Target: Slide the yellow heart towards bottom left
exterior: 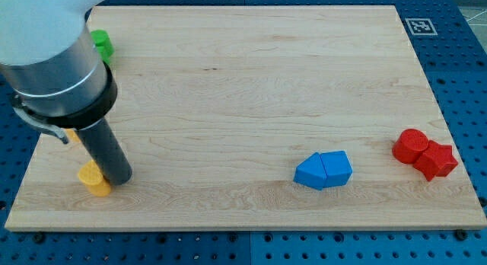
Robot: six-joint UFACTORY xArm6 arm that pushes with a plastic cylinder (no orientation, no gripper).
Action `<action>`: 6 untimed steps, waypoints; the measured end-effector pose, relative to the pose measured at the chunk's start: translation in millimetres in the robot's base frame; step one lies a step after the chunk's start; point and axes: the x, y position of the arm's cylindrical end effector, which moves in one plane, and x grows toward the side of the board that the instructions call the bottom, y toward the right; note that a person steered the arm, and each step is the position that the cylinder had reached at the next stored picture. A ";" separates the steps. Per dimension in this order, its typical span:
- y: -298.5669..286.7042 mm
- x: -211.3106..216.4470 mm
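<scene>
My tip (119, 178) presses the yellow heart (93, 178) from its right, near left corner close; no claw here.

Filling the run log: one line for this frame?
tip touching yellow heart from view's right | heart near bottom-left | blue blocks, red blocks untouched

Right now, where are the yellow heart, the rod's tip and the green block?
yellow heart (93, 179), camera view, on its visible top face, left of the rod.
my tip (119, 178), camera view, the rod's lower end, touching the heart's right side.
green block (102, 44), camera view, on its visible right part; shape unclear.
</scene>
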 end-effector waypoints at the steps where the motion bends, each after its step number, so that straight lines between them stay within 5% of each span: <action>1: -9.7 0.0; 5: -20.2 0.0; 6: 70.3 -2.7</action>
